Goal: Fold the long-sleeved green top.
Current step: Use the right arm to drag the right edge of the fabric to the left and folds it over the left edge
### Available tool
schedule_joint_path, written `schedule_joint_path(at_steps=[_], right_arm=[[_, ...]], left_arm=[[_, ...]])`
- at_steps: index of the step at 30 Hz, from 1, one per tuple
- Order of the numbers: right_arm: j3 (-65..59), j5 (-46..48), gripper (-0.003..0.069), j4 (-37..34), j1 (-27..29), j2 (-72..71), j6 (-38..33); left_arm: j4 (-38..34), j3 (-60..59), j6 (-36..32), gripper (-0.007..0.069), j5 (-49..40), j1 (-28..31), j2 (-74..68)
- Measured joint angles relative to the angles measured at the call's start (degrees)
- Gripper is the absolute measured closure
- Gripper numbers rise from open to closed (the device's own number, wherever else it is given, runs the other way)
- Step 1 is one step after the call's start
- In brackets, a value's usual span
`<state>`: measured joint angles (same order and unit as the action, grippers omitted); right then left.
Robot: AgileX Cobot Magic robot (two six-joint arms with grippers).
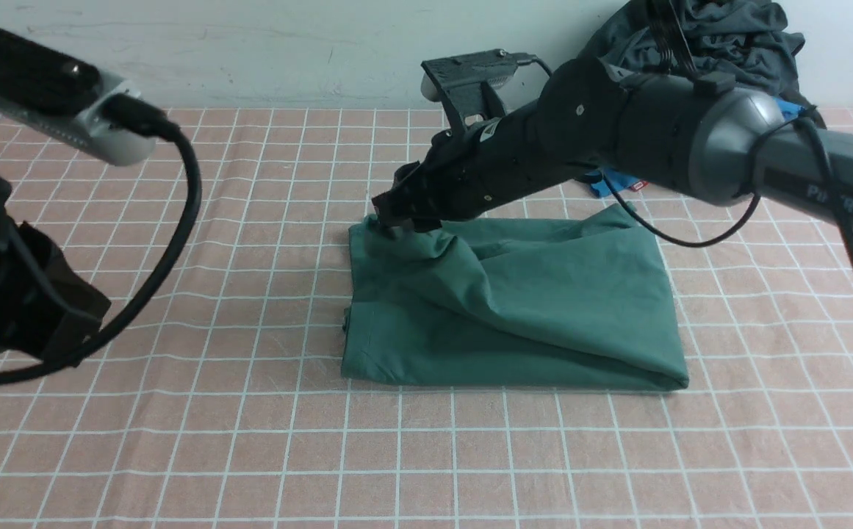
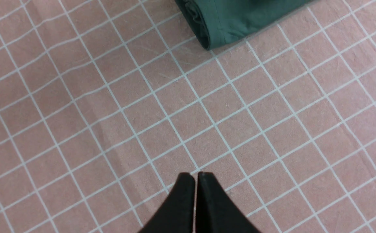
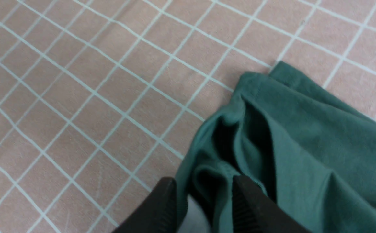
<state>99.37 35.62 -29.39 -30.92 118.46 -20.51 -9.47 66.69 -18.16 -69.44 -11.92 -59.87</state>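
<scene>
We find the right tool (image 1: 397,220) at the far left corner of the top (image 1: 514,308).
The top lies folded into a rough rectangle in the middle of the desk (image 1: 176,455). Its far left corner is bunched up where the right tool meets it. We see that tool's jaws standing apart, with a loose fold of green cloth between them. The left tool (image 2: 196,176) hangs above bare desk to the left, near the top's near left corner, its jaws pressed together on nothing.
</scene>
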Motion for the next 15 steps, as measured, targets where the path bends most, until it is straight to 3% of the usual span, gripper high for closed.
schedule_joint_path(at_steps=[3,6,11,15], right_arm=[[0.04,1.39,0.0176,0.3,0.34,-1.52,-4.98],[0.12,2.49,0.0123,3.15,1.03,-2.47,-5.66],[0.35,3.44,0.0113,10.39,2.47,-1.7,-2.46],[0.4,4.58,0.0146,15.25,2.53,2.95,3.82]], left_arm=[[0.75,-2.62,0.0,0.0628,0.45,0.0,3.53],[0.94,-3.73,0.0,0.0628,0.92,0.0,5.25],[0.93,-5.43,0.0,0.0628,2.12,0.0,6.14],[0.93,-8.96,0.05,0.0628,4.25,0.0,6.14]])
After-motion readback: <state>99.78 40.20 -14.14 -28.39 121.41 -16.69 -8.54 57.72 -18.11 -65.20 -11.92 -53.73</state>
